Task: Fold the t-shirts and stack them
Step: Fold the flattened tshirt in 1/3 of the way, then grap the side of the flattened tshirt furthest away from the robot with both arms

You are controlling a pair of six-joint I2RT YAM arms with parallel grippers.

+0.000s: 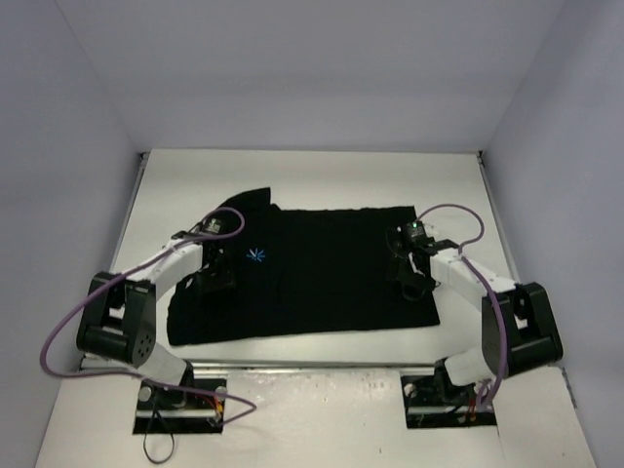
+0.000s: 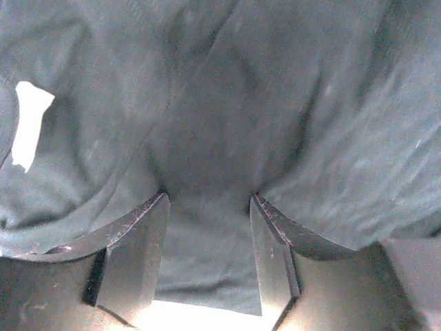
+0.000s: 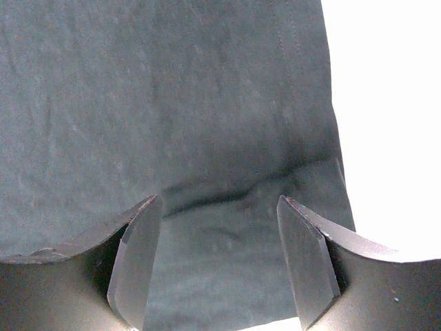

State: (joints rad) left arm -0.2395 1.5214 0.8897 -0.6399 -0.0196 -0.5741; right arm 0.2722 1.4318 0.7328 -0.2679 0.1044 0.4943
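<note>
Robot lab test cell, white table [image 1: 312, 175], plain pale walls [image 1: 292, 68] boxing it on three sides, my arm bases [image 1: 180, 398] bolted at its edge, purple cables [image 1: 54, 341] looping

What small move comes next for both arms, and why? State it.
Likely move both grippers on toward the shirt's far edge: the left gripper and right gripper stand with jaws open, pressed onto the black t-shirt lying flat, cloth wrinkled between them, not yet pinched.
</note>
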